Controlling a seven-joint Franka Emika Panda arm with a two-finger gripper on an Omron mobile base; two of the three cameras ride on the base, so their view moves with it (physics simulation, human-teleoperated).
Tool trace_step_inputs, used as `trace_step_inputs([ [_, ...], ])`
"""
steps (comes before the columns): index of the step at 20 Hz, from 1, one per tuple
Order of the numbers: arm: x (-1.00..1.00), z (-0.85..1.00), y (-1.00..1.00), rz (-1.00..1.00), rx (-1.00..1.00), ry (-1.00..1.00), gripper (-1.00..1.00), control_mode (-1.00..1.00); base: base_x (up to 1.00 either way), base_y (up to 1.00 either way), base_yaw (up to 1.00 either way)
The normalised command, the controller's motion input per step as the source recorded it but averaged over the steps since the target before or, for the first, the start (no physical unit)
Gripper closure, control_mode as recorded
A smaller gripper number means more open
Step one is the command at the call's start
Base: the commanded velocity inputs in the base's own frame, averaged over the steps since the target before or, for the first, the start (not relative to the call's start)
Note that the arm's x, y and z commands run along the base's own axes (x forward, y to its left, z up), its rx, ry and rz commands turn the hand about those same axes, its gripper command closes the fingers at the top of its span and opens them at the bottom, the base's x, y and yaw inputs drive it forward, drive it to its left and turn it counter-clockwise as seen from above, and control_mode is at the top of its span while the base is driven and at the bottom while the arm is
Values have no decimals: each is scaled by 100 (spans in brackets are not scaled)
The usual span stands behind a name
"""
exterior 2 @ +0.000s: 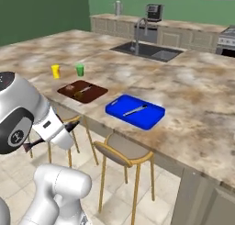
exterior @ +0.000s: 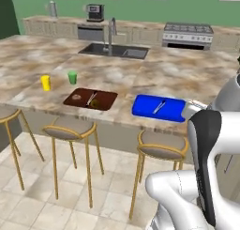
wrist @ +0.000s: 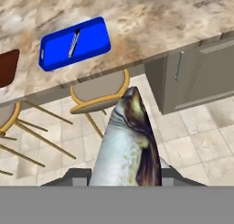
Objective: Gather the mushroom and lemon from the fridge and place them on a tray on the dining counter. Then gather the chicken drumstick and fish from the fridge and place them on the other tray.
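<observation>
Ahead, the marbled dining counter is seen well beyond the jaws, with wooden stools ranged under its near edge. A blue tray lies on the counter, far out past the fingertips and to their upper left in the hand view; a slim grey utensil is laid across it. A brown tray is set beside the blue one, farther left, with small items on it too blurred to name. The fish is held between the jaws, closed partway around its body, head pointing away from the gripper. Two cups, yellow and green, stand beyond the brown tray.
</observation>
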Motion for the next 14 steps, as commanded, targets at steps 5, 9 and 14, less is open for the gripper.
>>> trace_step_inputs([
  [5, 0, 0, 0, 0, 0, 0, 100, 100, 67, 36, -46],
  [9, 0, 0, 0, 0, 0, 0, 100, 100, 68, 33, -44],
  [14, 0, 0, 0, 0, 0, 0, 100, 100, 69, 37, -43],
])
